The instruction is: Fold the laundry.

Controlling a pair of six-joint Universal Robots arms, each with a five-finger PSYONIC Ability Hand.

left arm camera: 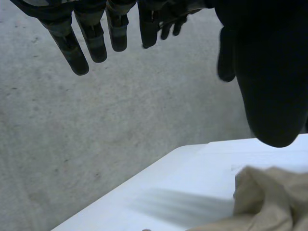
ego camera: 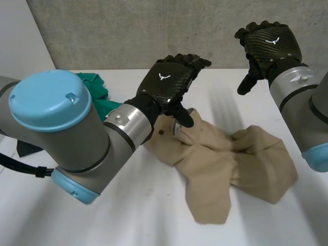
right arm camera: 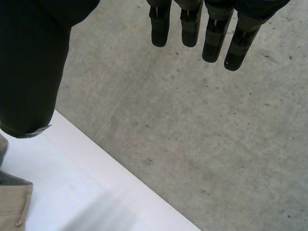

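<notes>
Left arm (ego camera: 61, 133) looms closest; left hand (ego camera: 169, 82) and right hand (ego camera: 269, 43) hang empty, fingers loose; crumpled beige garment (ego camera: 225, 164) looks soft, light, limp, probably best pinched at an edge

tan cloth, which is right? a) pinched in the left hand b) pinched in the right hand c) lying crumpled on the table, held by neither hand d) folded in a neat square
C: the tan cloth lies crumpled on the table, while the left hand and right hand are raised with straight fingers, holding nothing.
</notes>
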